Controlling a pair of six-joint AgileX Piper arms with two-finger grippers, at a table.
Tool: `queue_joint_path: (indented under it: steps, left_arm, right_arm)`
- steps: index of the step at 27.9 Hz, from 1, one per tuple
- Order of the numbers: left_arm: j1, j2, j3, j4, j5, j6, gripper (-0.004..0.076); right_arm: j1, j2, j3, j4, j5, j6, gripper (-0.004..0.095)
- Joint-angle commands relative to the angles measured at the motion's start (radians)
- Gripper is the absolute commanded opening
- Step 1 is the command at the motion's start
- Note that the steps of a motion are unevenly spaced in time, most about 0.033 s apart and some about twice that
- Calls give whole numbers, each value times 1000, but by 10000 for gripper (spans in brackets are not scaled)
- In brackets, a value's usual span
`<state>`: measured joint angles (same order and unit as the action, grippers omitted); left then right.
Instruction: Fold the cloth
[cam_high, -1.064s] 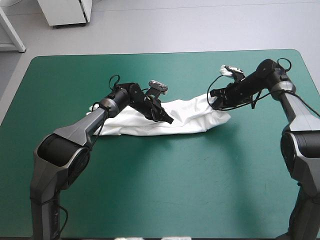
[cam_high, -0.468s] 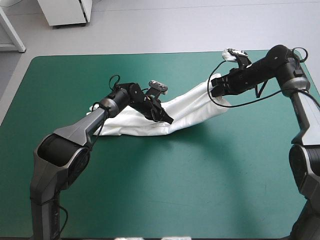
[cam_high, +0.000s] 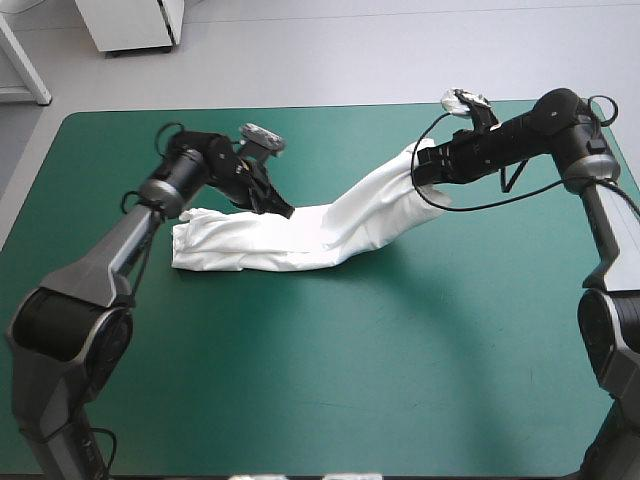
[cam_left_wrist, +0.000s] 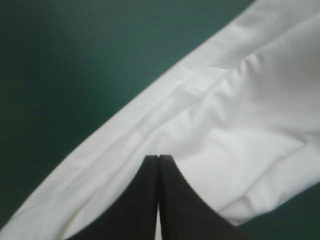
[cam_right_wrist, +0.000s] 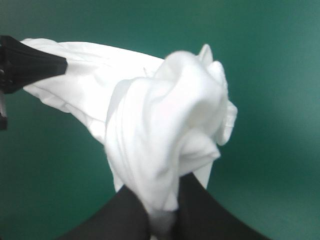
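The white T-shirt (cam_high: 300, 232) stretches across the teal-green cover (cam_high: 350, 380), its two-o'clock end raised and pinched in the right gripper (cam_high: 425, 172). The left gripper (cam_high: 283, 209), fingers pressed together, moves above its twelve-o'clock edge.

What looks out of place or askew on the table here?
The T-shirt is bunched into a long twisted strip rather than spread flat; the right gripper holds one end raised off the teal-green cover, the rest lying on it.

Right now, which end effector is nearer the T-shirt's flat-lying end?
Left. The left end effector sits over the T-shirt near that flat end; the right end effector grips the opposite, lifted end.
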<state>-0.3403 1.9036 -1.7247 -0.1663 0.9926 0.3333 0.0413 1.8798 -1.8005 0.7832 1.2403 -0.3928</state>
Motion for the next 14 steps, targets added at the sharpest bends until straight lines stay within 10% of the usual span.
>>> queue_joint_path:
  steps: [1, 14]
  left_arm:
    - [83, -168, -35, 3, 11, -13, -9]
    - [289, -476, -35, 4, 85, -28, -9]
  right_arm:
    - [36, -66, -35, 146, -27, -30, -17]
    - [305, -8, -99, 242, -195, -63, -17]
